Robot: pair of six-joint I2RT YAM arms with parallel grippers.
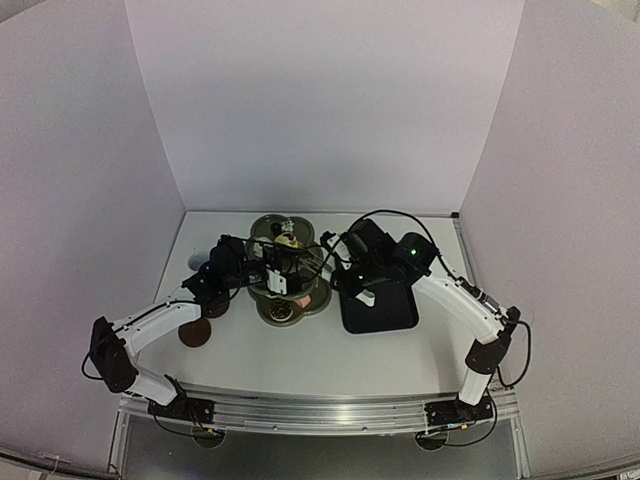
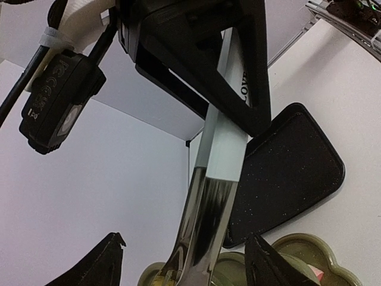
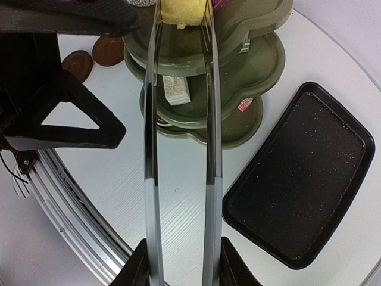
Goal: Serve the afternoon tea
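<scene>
The right gripper [image 3: 181,265] is clamped on the handle end of the metal tongs [image 3: 211,155], whose two arms run out over the table [image 3: 178,202], with the black tray [image 3: 297,190] off to one side. Further along, the left gripper [image 2: 184,241] has its jaws apart, one on either side of the tongs' shaft (not touching it, as far as its wrist view shows). The tong arms pass either side of a yellow pastry [image 3: 181,12] on the upper tier of the green stand [image 3: 262,65]. Two brown saucers [image 3: 109,50] lie beyond. This looks like a pickup: squeeze evenly, just enough to hold the soft pastry. Then lift straight up, clear of the scalloped rim, before swinging toward a saucer.
</scene>
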